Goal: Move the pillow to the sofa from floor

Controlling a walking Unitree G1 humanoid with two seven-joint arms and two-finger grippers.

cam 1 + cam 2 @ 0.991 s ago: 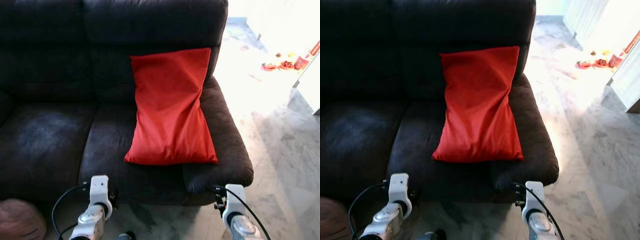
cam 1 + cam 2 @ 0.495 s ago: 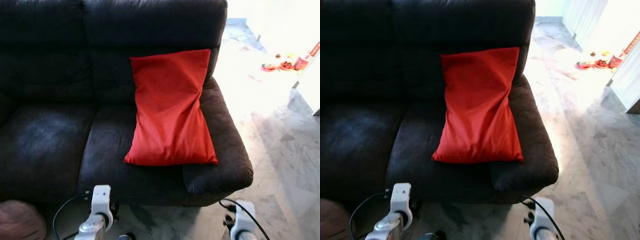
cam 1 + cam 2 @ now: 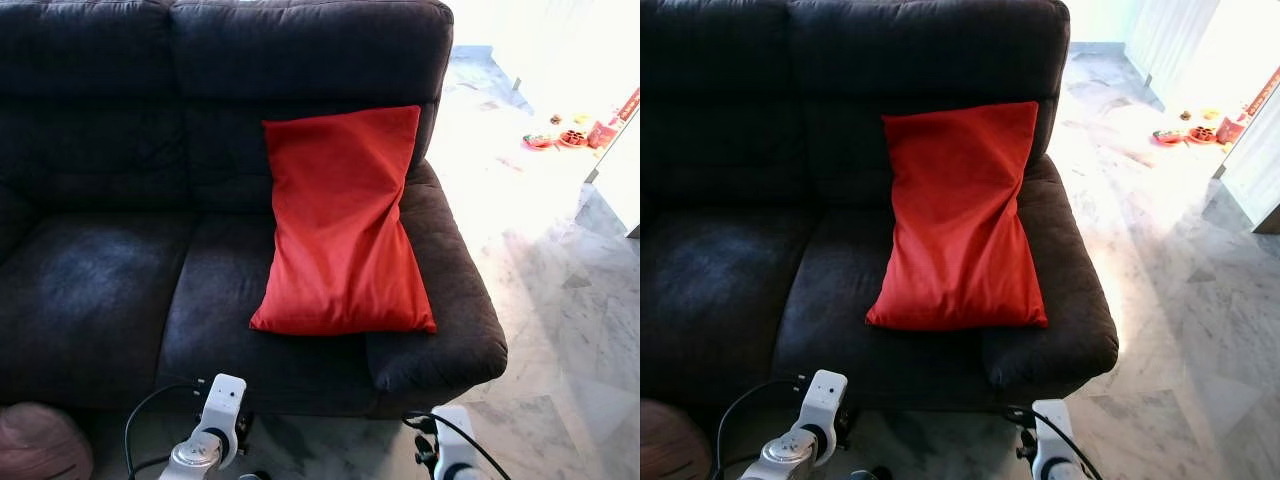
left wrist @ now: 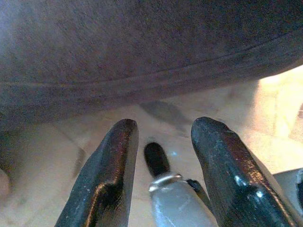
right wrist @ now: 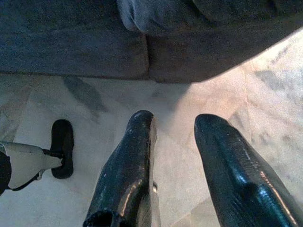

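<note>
A red pillow (image 3: 343,228) lies on the right seat of the dark sofa (image 3: 110,270), its top leaning against the backrest. Both silver arms are lowered in front of the sofa's base, the left wrist (image 3: 218,425) and the right wrist (image 3: 448,455) at the bottom of the picture. In the left wrist view my left gripper (image 4: 163,142) is open with nothing between its black fingers, over the floor below the sofa's front. In the right wrist view my right gripper (image 5: 175,127) is open and empty, above the marble floor near the sofa's corner.
Marble floor (image 3: 560,300) runs along the sofa's right side, with small red items (image 3: 565,138) lying far back in bright light. A brownish round cushion (image 3: 35,442) sits on the floor at the sofa's left front. The robot's foot (image 5: 61,146) stands on the floor.
Both arms have sunk lower in the picture, away from the sofa's front edge. The pillow has stayed where it lies. The camera tilted slightly.
</note>
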